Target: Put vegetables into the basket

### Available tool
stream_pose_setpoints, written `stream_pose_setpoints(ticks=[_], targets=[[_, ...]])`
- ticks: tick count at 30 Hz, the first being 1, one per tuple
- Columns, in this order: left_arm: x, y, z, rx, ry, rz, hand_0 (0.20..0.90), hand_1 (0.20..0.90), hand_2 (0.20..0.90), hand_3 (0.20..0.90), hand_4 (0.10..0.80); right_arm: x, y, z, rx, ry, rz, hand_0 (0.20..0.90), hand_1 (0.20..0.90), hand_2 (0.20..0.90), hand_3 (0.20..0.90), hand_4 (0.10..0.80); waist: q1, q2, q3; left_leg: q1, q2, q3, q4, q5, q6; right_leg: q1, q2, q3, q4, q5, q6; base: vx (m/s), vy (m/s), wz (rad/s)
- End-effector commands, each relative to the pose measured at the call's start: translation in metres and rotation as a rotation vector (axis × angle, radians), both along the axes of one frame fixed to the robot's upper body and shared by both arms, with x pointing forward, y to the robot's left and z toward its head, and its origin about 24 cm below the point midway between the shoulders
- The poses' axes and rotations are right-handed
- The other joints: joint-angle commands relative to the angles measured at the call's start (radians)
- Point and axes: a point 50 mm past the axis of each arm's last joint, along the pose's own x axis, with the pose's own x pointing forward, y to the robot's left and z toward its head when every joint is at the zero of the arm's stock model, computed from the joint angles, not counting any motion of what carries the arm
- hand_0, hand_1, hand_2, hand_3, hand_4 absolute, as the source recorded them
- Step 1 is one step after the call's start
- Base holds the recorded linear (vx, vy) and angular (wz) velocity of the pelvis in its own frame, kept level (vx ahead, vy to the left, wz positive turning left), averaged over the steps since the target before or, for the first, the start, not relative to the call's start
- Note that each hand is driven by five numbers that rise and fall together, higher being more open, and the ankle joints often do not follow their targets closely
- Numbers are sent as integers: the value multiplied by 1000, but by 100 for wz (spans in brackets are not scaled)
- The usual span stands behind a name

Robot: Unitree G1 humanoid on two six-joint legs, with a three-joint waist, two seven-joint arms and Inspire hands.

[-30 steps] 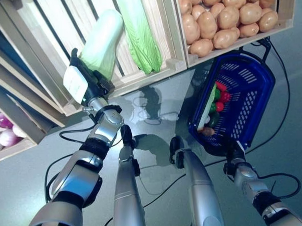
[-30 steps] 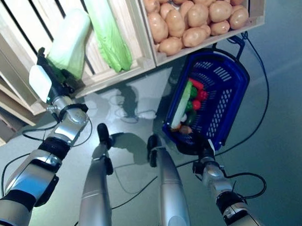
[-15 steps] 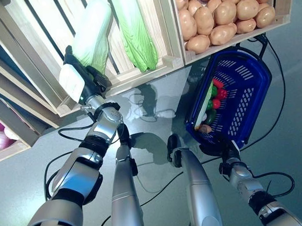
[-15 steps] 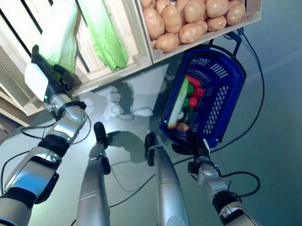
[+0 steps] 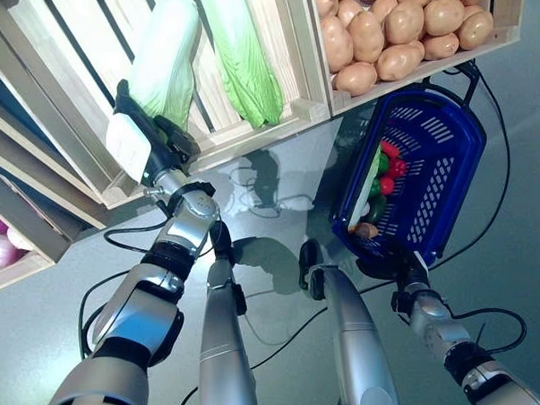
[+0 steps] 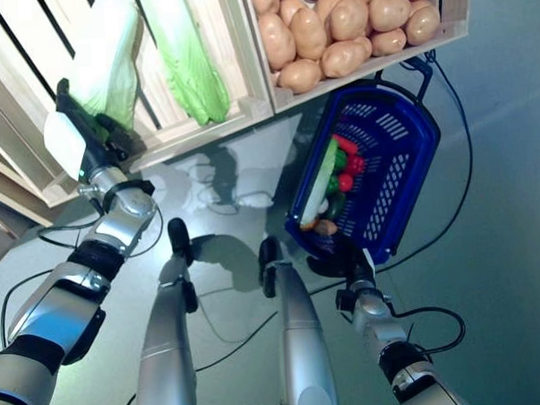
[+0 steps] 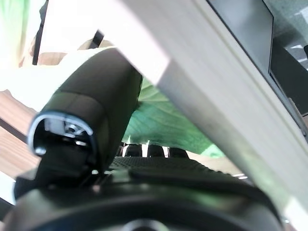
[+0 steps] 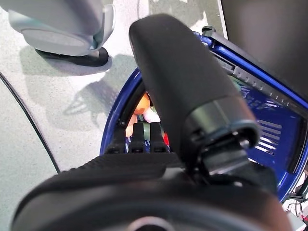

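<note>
My left hand (image 5: 146,141) reaches into the wooden crate (image 5: 249,136) on the stand and is open round the lower end of a pale green cabbage (image 5: 165,64). In the left wrist view the green leaf (image 7: 163,122) lies between the thumb and the fingers. The blue basket (image 5: 448,172) stands on the floor to the right. In it lie red round vegetables (image 5: 389,166), a long pale green one (image 5: 370,185) and an orange one (image 5: 368,230). My right hand (image 5: 406,275) waits at the basket's near rim with straight fingers (image 8: 137,137).
A second, brighter green cabbage (image 5: 242,65) lies in the same crate beside the first one. A crate of potatoes (image 5: 397,26) hangs over the basket's far end. Lower shelves of the stand (image 5: 21,240) are at the left. Grey floor lies between stand and basket.
The camera has shifted a little, so the whole picture moved. My left hand stays on the cabbage's lower end. My right hand stays by the basket's rim.
</note>
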Motion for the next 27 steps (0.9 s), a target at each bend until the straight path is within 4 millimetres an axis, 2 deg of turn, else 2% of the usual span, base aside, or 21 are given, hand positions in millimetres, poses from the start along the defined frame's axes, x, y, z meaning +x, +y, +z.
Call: stream_pose_setpoints(ticks=[1,15,27], targets=[[14,-11,42,16,-49,-81,300,300,300,300,400,0,-8,13,-8,-79,-57,900,900,900,900,800,-32,-12,1,-6,-8,12,198,-212,12,52,26,38,-216,188,17,0,0,0],[12,-18,46,32,-102,-154,300,300,300,300,400,-5,-7,10,-8,-79,-46,900,900,900,900,800,-25,-10,1,30,-6,13,177,-211,12,86,24,32,-223,182,17,9,3,1],[1,-27,33,-34,-163,-344,300,300,300,300,400,-12,-8,4,-5,-74,-60,900,900,900,900,800,9,11,1,220,-17,28,13,-165,3,291,11,20,-394,218,32,47,28,0]])
